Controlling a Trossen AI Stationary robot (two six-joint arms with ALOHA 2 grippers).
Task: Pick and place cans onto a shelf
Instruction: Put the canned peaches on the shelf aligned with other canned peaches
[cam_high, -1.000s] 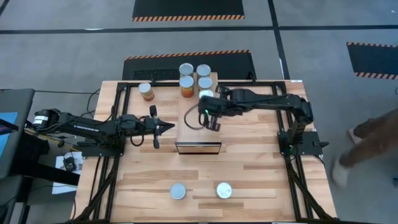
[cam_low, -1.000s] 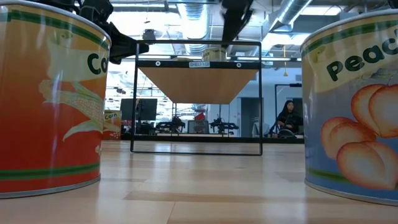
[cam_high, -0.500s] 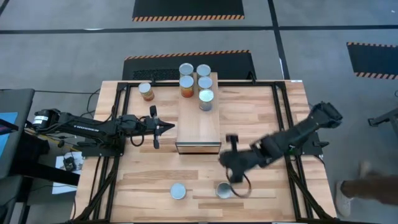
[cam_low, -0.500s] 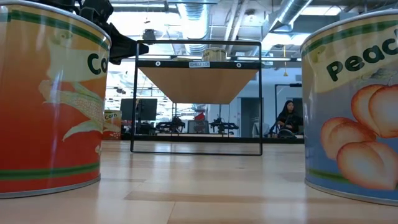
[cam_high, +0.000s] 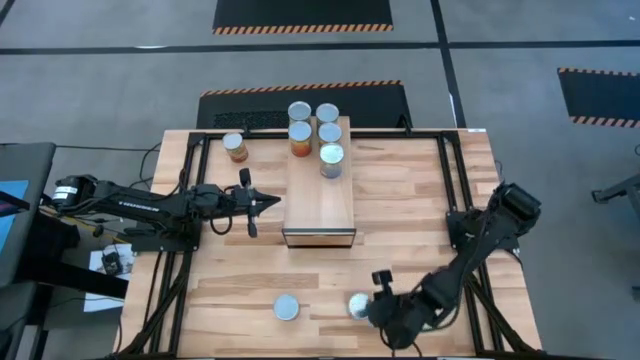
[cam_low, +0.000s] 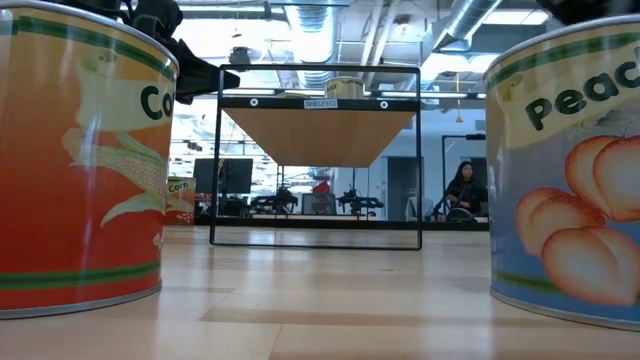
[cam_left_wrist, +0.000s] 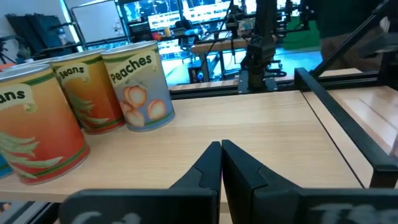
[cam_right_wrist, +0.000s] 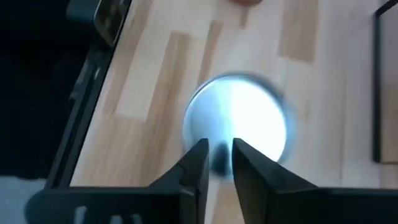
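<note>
- Nearest the table's front edge, two cans are seen standing on the tabletop (cam_high: 400, 200): the corn can (cam_high: 287, 307) and, to its right, the peaches can (cam_high: 357, 305), each filling one side of the low view.
- The right gripper (cam_high: 385, 305) is found poised just above the peaches can; in the right wrist view its fingers (cam_right_wrist: 194, 163) are drawn narrow, almost together, over the can's silvery top (cam_right_wrist: 239, 118), and nothing is held.
- The step in hand is judged to be the reach for the next can: the peaches can is lined up but not grasped.
- For the next move, the fingers would need to be spread wider than the can, lowered round its sides and closed before any lift; with so narrow a gap, the lid would only be knocked.
- Farther back, the shelf (cam_high: 318, 195) is seen mid-table, its open end facing the front.
- The left gripper (cam_high: 262, 203) is parked just beside the shelf's left side, fingers pressed together and empty.
- On the shelf's far end, five cans are already placed in a cluster (cam_high: 315, 130); a bare stretch of plank is left nearer the front.
- One more can (cam_high: 235, 147) is left on the tabletop, left of the shelf's far end.
- By this count, three cans are judged still to be shelved.
</note>
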